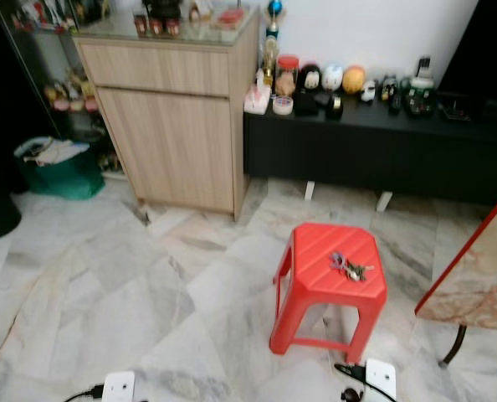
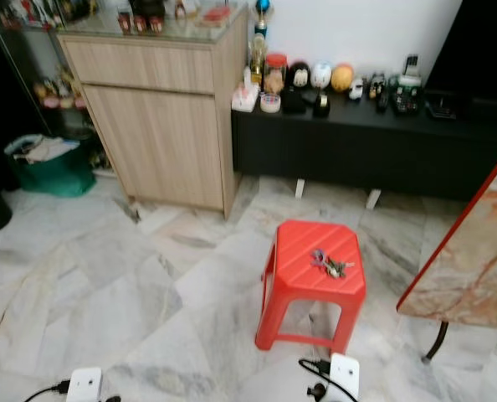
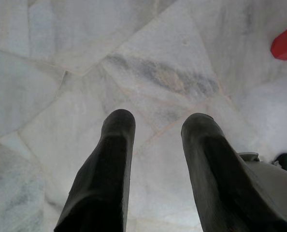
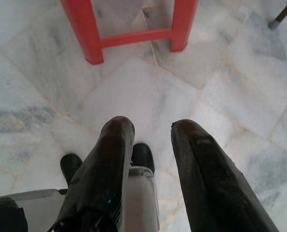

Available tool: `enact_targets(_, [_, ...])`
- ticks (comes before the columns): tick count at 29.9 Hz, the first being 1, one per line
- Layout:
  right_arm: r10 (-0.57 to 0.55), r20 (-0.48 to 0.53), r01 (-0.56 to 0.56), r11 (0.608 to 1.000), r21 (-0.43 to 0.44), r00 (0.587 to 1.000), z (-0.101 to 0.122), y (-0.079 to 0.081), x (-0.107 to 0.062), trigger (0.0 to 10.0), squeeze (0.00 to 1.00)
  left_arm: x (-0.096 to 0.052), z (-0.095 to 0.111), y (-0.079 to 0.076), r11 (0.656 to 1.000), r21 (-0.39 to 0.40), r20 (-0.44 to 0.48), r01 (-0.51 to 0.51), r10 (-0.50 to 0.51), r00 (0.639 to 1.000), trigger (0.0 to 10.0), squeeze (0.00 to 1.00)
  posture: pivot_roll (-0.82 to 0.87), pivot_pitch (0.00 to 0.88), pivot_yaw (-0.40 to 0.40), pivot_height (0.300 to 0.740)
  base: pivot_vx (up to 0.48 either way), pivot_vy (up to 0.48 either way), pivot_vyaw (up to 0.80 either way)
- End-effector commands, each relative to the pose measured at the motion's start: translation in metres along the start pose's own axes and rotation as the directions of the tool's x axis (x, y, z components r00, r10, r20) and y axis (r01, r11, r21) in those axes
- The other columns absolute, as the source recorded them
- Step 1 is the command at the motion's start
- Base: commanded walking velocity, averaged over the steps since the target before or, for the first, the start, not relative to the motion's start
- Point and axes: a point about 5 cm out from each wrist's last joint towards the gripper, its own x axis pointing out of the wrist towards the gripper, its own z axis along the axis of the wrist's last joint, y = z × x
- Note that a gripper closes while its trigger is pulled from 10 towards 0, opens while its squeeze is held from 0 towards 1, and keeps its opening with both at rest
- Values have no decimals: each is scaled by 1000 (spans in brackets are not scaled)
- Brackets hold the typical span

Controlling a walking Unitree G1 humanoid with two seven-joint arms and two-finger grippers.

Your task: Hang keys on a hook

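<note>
A bunch of keys [image 1: 350,267] lies on top of a red plastic stool [image 1: 315,289] that stands on the marble floor ahead of me and a little to the right. The same keys [image 2: 330,264] show in the right eye view. My left gripper [image 3: 155,121] hangs low over bare floor, fingers apart and empty. My right gripper [image 4: 150,125] also hangs low, open and empty, pointing at the floor just short of the stool's legs [image 4: 88,36]. No hook is visible.
A wooden cabinet [image 1: 173,126] stands at the back left, a low black console [image 1: 374,151] with small ornaments beside it. A green bag [image 1: 60,172] sits far left. A marble-topped table edge [image 1: 483,268] juts in at the right.
</note>
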Motion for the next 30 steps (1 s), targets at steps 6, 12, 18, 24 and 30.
enact_targets(6, [1, 4, -1, 1000, 0, 1000, 0, 0, 0, 10000, 0, -1, -3, 0, 1000, -13, -12, 10, -10, 1000, 10000, 0, 4, 16, 9, 740, 42, 0, 0])
enact_targets(12, [3, 5, -3, 1000, 1, 1000, 0, 1, 0, 10000, 0, -1, -3, 0, 1000, -11, -12, 13, -14, 1000, 10000, 0, 3, 18, 10, 740, 257, 0, 0])
enact_targets(18, [2, 3, -2, 1000, 1, 1000, 0, 0, 0, 10000, 0, -1, -3, 0, 1000, -11, -12, 16, -16, 1000, 10000, 0, 5, 20, 10, 740, 297, 0, 0])
enact_targets(24, [3, 1, -3, 1000, -1, 1000, -1, 0, 0, 10000, 0, -1, -3, 0, 1000, -10, -11, 18, -18, 1000, 10000, 0, 5, 20, 9, 740, 320, 0, 0])
enact_targets(30, [2, -1, -2, 1000, -2, 1000, -2, 0, 0, 10000, 0, -1, -2, 0, 1000, -9, -9, 19, -19, 1000, 10000, 0, 7, 20, 9, 740, 324, 0, 0])
